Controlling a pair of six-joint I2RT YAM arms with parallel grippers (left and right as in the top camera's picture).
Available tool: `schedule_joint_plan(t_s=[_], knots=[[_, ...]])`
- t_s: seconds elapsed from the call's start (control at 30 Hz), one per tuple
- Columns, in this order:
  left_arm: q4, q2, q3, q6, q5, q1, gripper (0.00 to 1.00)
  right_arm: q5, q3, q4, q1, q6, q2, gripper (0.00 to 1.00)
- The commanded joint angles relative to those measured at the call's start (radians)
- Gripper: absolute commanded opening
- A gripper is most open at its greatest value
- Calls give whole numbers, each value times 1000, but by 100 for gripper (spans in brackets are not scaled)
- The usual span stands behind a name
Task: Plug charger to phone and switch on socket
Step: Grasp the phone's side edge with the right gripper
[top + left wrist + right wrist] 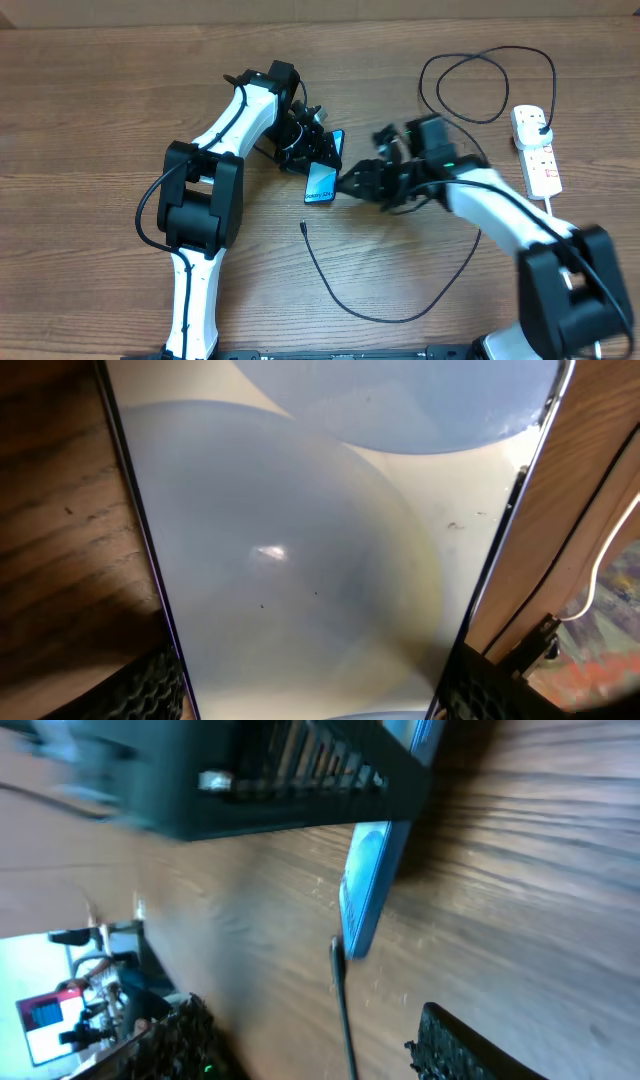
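Wooden table [100, 120] carries the charger [304, 228], its tip lying loose just below the phone [322, 172]. The left wrist view shows the left gripper [315, 685] clamping the phone's edges. The right wrist view shows the right gripper [310, 1025] spread wide and empty. Overhead alone shows the socket [540, 160].

On worktop [90, 120]: phone [322, 178] at ctr; charger [304, 227] tip just nearside of it, cable curves right & back to socket [540, 165], far right.
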Motion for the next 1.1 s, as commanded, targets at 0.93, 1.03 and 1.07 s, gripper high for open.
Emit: schedule_joint_plan(t_s=[0.93,1.03,1.07], knots=[[-32,58,-32,57,-12,-25,76,304,16,257,150,200,135,29],[-29,58,-32,57,-13,-24,84,305,16,257,150,200,135,25],[-28,58,-32,57,-15,-24,88,305,16,257,150,200,135,24]])
